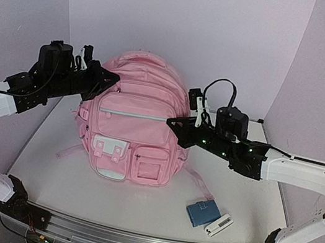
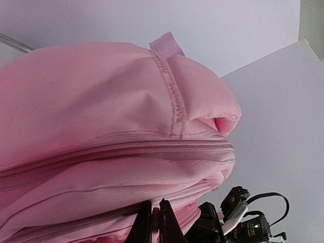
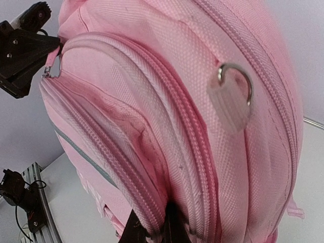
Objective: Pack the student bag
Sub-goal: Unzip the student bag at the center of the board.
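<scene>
The student bag (image 1: 133, 126), a large light-pink backpack, stands upright in the middle of the table, front pockets toward me. My left gripper (image 1: 117, 78) is at its upper left side, shut on a pink zipper pull (image 2: 155, 218). In the right wrist view that pull's metal ring (image 3: 51, 68) hangs at the left gripper's tips. My right gripper (image 1: 170, 123) is at the bag's right side, shut on a fold of fabric (image 3: 163, 223) beside a zip. Another pull tab on a ring (image 3: 233, 98) hangs loose on the bag's outer zip.
A blue case (image 1: 202, 212) and a small white object (image 1: 218, 225) lie on the table in front of the bag to the right. A metal rail (image 1: 128, 241) runs along the near edge. White walls close in the back and sides.
</scene>
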